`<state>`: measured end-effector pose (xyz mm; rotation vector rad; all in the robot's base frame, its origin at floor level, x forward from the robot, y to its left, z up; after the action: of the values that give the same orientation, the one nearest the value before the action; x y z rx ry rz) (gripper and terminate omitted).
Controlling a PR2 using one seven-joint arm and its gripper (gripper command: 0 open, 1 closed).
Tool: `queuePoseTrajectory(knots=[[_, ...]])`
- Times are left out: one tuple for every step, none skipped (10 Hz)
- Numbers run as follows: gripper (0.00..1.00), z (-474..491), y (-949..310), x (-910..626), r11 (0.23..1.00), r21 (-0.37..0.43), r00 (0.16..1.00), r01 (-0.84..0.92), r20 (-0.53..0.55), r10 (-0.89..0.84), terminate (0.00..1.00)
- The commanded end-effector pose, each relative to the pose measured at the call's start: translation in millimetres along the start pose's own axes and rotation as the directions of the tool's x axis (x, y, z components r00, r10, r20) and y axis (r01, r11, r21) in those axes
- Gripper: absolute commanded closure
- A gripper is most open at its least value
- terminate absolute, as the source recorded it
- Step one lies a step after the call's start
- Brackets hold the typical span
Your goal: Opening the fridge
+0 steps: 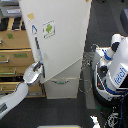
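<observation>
Exterior view: the tall white fridge (60, 45) stands beside a wooden drawer cabinet (15, 55); the grey tool (36, 70) appears closed on its door edge, which should be swung steadily along its arc.

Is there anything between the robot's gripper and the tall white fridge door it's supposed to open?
Nothing visible. The grey gripper is already at the left edge of the tall white fridge's upper door, by the long handle, with no object between them. Whether it is clamped cannot be told.

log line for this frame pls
task: opening fridge | fridge: upper door swung ajar | gripper: at door's left edge by handle, grasp unclear | lower drawers: shut
</observation>
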<state>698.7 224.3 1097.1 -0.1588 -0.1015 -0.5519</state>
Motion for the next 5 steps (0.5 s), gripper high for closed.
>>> queuePoseTrajectory(knots=[[1.0,91,-168,-81,0.968,-0.039,0.967,0.248,0.075,-0.244,0.0],[1.0,95,-183,-89,0.957,-0.037,0.956,0.288,0.075,-0.285,0.0],[1.0,88,-185,-95,0.948,-0.014,0.947,0.318,0.056,-0.317,0.0],[1.0,74,-179,-95,0.946,0.01,0.946,0.324,0.028,-0.324,0.0],[1.0,53,-177,-88,0.947,0.025,0.947,0.322,0.0,-0.322,0.0]])
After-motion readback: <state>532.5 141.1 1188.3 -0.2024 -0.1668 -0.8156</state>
